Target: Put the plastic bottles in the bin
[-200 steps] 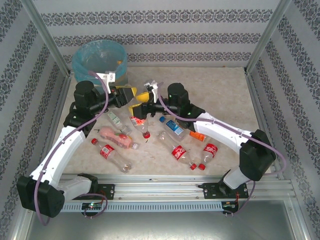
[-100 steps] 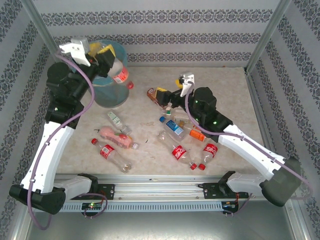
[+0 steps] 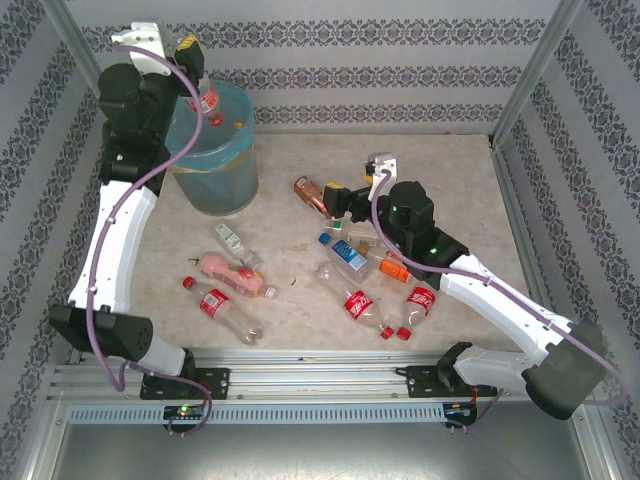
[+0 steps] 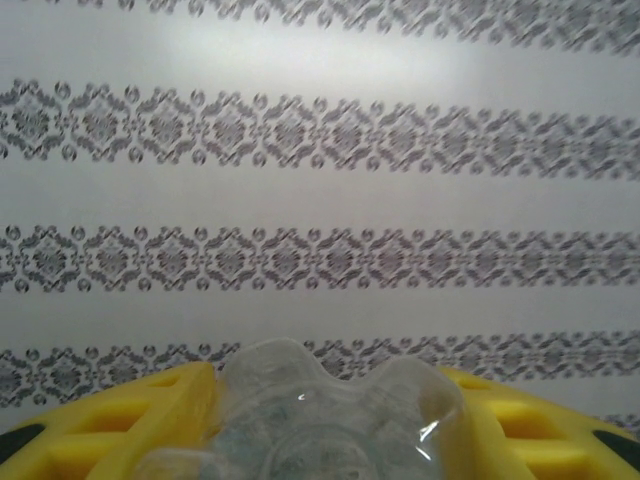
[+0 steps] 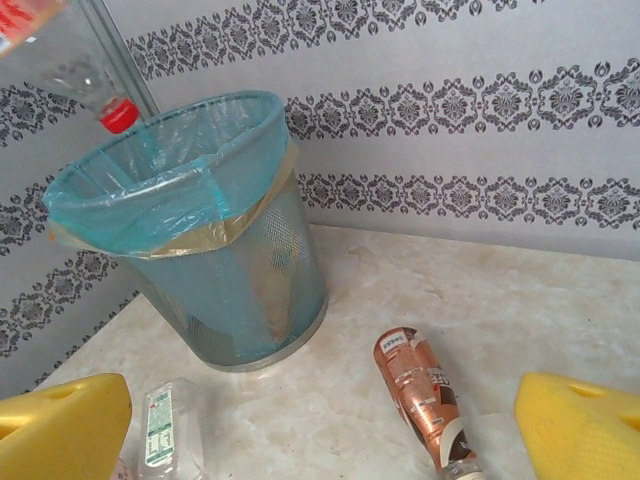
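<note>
My left gripper [image 3: 196, 72] is raised high above the light-blue bin [image 3: 212, 150] and is shut on a clear bottle with a red label [image 3: 207, 101], which hangs cap down over the bin's rim. In the left wrist view the bottle's base [image 4: 335, 420] sits between the yellow fingers [image 4: 120, 425]. My right gripper [image 3: 333, 200] stands open well above the table, with a copper-labelled bottle [image 5: 418, 392] lying between and ahead of its fingers [image 5: 60, 430]. The bin [image 5: 200, 230] and the held bottle [image 5: 60, 50] also appear in the right wrist view.
Several bottles lie on the table: a pink one [image 3: 232, 275], a small clear one with a green label [image 3: 231, 239], red-labelled ones [image 3: 215, 305] [image 3: 358, 305] [image 3: 418, 300], a blue-labelled one [image 3: 346, 252] and an orange-capped one [image 3: 396, 270]. Patterned walls enclose the table.
The left arm has swung from the table's middle up and left, carrying the red-labelled bottle over the bin. The right arm pulled back right and now faces the copper bottle.
</note>
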Available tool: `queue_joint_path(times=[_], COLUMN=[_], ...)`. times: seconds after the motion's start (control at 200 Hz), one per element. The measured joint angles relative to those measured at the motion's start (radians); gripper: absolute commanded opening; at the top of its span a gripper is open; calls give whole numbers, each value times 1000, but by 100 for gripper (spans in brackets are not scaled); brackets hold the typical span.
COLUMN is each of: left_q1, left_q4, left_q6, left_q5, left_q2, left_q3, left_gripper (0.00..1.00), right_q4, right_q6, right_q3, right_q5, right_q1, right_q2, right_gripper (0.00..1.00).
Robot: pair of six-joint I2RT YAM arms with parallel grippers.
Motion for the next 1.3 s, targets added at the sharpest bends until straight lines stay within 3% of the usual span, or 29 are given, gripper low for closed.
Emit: queue_joint_path(times=[0.225, 0.615, 1.304], left_q1=[68, 108, 108], left_q4=[-13, -49, -70], left_q6=[-14, -45, 0], left_q5=[26, 108, 155], left_q2=[105, 172, 271], left_q3=[64, 2, -190], left_gripper=[35, 36, 44], right_q4=[-6, -5, -4], right_q6=[31, 73, 109], right_q3=[0, 77, 111], right_q5=[-30, -247, -273], right_q1=[0, 55, 67], right_q2=[-4, 152, 219], right_gripper=[97, 97, 98])
